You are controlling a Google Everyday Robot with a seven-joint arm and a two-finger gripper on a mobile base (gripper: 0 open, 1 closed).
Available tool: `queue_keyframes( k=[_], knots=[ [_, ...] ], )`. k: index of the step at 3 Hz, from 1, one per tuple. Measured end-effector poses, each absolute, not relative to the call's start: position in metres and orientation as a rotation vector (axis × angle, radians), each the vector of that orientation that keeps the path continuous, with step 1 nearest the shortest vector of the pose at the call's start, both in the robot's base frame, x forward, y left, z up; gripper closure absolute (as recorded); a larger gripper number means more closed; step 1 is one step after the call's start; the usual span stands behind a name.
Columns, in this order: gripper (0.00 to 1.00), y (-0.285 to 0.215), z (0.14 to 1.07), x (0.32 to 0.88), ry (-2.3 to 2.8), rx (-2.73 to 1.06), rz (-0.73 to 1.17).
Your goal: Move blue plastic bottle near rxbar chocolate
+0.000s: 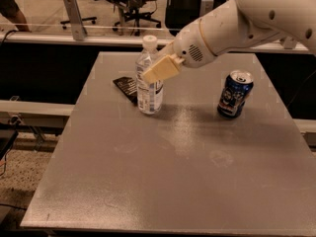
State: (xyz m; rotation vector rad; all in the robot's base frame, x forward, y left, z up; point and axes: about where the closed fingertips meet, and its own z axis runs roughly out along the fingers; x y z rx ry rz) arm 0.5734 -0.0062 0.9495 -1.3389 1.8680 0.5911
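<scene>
The blue plastic bottle (149,97) stands upright on the grey table (173,172), left of the middle toward the back. It is clear, with a white cap and a white-blue label. The rxbar chocolate (126,87), a flat black bar, lies just left of and behind the bottle, partly hidden by it. My gripper (159,69) reaches in from the upper right and sits at the bottle's upper half, its tan pad in front of the bottle.
A blue drink can (235,94) stands at the right of the table, apart from the bottle. My white arm (232,26) spans the back right above the table. A rail and office chairs lie beyond the far edge.
</scene>
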Motion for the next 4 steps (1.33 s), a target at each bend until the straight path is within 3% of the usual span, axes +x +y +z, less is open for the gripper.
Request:
queue_keyframes(
  k=[3,4],
  knots=[
    [0.00,-0.0057,0.9392,0.5725,1.871,-1.342,0.617],
    [0.00,-0.0056,0.9393,0.5725,1.871,-1.342,0.617]
  ],
)
